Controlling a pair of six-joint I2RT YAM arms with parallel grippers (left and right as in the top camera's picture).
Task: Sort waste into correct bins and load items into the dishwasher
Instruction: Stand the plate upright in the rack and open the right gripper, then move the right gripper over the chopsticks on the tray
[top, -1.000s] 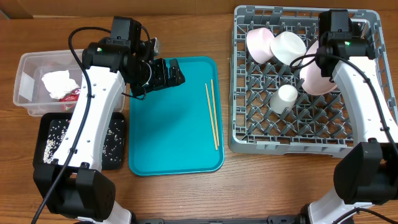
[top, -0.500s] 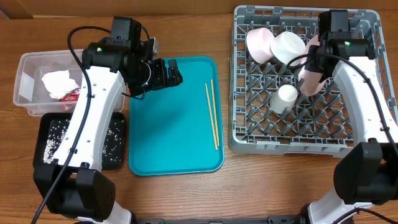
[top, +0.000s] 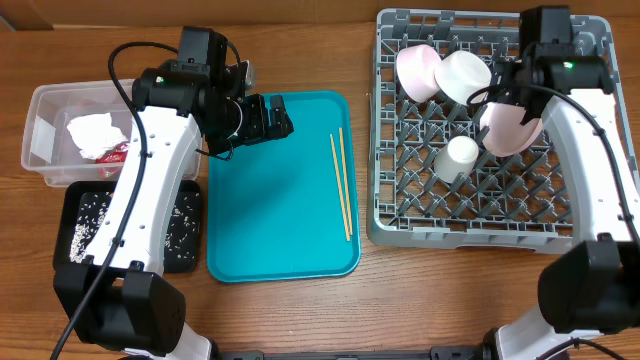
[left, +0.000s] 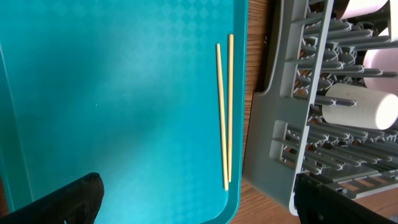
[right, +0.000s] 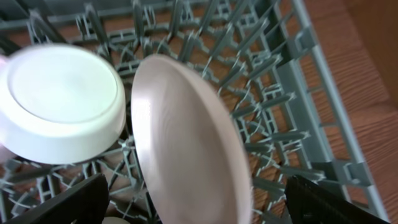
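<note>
Entry: pale pink plate (top: 512, 130), upper right, racked in dish rack (top: 480, 236); my right gripper (top: 508, 85) just released it, left gripper (top: 270, 118) spread empty; chopsticks (top: 342, 185) pending.

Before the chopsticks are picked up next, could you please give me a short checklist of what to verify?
1. Left pincer open and holding nothing: ok.
2. Chopsticks lying side by side on the teal tray, near its rack-side edge, with nothing on top of them: ok.
3. Left pincer lined up over the chopsticks: not ok. In the overhead view it hangs over the tray's far left corner.
4. Right pincer open, its fingers well clear of the plate: not ok. They are still right beside it.
5. Plate standing on edge in the dish rack, leaning, and firmly held by the pegs: cannot tell.
</note>
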